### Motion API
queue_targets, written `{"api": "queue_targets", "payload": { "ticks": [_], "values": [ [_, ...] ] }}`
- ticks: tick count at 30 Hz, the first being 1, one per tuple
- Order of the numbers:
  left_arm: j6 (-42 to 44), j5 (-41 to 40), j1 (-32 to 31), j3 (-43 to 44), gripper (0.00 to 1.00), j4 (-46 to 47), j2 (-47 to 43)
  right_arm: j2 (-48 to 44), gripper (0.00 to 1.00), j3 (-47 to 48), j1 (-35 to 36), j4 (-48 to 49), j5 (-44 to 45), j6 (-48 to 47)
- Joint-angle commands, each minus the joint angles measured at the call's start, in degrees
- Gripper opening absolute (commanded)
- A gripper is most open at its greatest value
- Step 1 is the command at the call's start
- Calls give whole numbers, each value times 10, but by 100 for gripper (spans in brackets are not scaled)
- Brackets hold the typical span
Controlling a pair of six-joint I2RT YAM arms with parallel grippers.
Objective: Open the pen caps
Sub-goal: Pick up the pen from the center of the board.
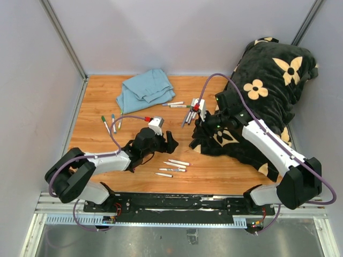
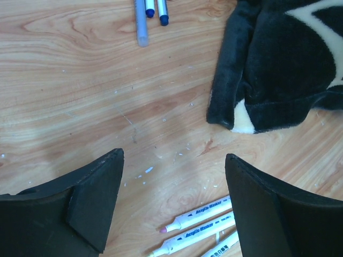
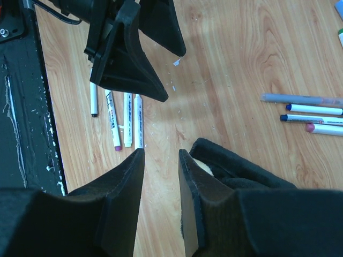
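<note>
Several white markers (image 1: 174,165) lie near the table's front with bare tips; the nearest ones (image 2: 198,217) show a pink and a yellow tip. My left gripper (image 1: 165,142) (image 2: 174,155) hovers just behind them, open wide and empty. More markers (image 1: 177,104) lie at the back, some with blue pen caps (image 2: 163,20) (image 3: 288,107) and one with a pink cap (image 3: 310,127). Another few markers (image 1: 110,123) lie at the left, one with a green end. My right gripper (image 1: 195,130) (image 3: 162,152) stands narrowly open over bare wood beside the blanket's corner, holding nothing.
A black blanket with beige flowers (image 1: 268,91) fills the right side; its corner (image 2: 278,69) (image 3: 241,171) reaches toward the middle. A folded blue cloth (image 1: 144,88) lies at the back. The left gripper (image 3: 172,76) shows in the right wrist view.
</note>
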Motion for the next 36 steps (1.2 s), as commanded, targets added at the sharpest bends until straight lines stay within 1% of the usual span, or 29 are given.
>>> {"api": "queue_targets", "payload": {
  "ticks": [1,11,21,26,30,34,36],
  "values": [
    [11,-15,-13,22,80,22,27,-16,33,-4,-13,-8,1,-12],
    [8,-30,-37,43,80,25,64,-17,33,-4,-16,-9,0,-12],
    [9,-36,-46,103,79,14,133,-20,33,-4,-21,-8,-1,-12],
    [19,-51,-46,159,79,-34,175,-22,33,-5,-22,-8,-2,-11],
    [33,-79,-46,225,79,-99,221,-23,33,-4,-24,-8,-2,-11],
    [48,-125,-46,305,78,-177,273,-27,33,-7,-29,-4,-2,-7],
    [56,-147,-45,347,71,-211,297,-30,33,-8,-31,-2,-4,-6]
  ]
}}
